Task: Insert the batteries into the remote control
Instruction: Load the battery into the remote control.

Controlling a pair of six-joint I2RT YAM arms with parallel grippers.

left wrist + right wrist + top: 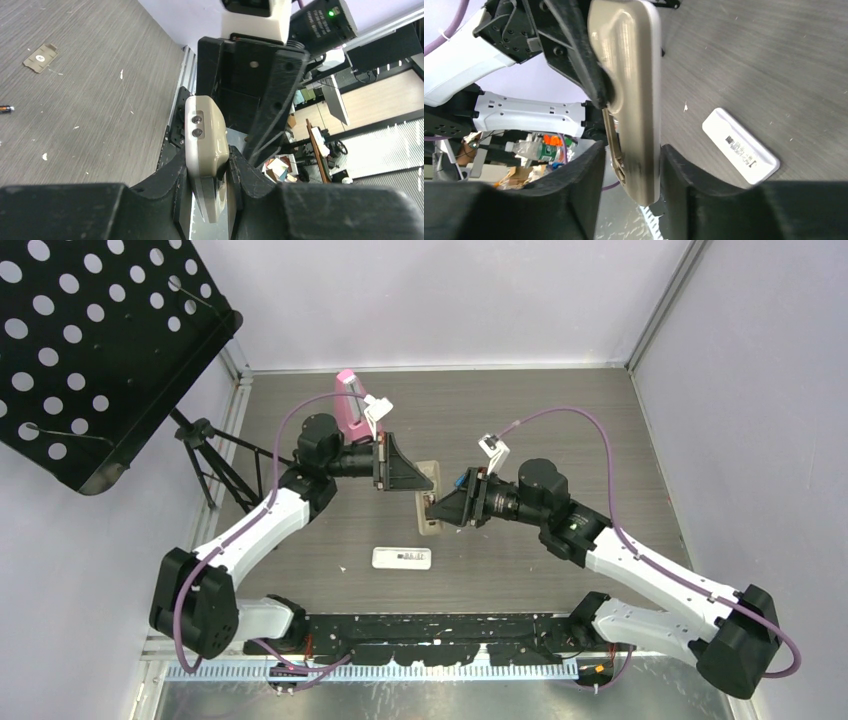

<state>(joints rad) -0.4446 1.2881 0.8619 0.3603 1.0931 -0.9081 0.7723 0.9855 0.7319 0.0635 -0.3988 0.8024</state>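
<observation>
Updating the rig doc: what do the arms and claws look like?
Left arm and right arm: white link shells, black joints, a purple cable looping along each. Left claw and right claw: black wedge bodies, two thick matte black fingers.

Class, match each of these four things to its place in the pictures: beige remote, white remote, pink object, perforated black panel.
Things:
1. beige remote
2. white remote
3. pink object
4. perforated black panel

Places:
A. at the far end of the table
B. clamped in the left hand
C. lying flat on the table's near half
D. raised up, left of the table

Pairs: 1-B, 2-C, 3-A, 4-D
</observation>
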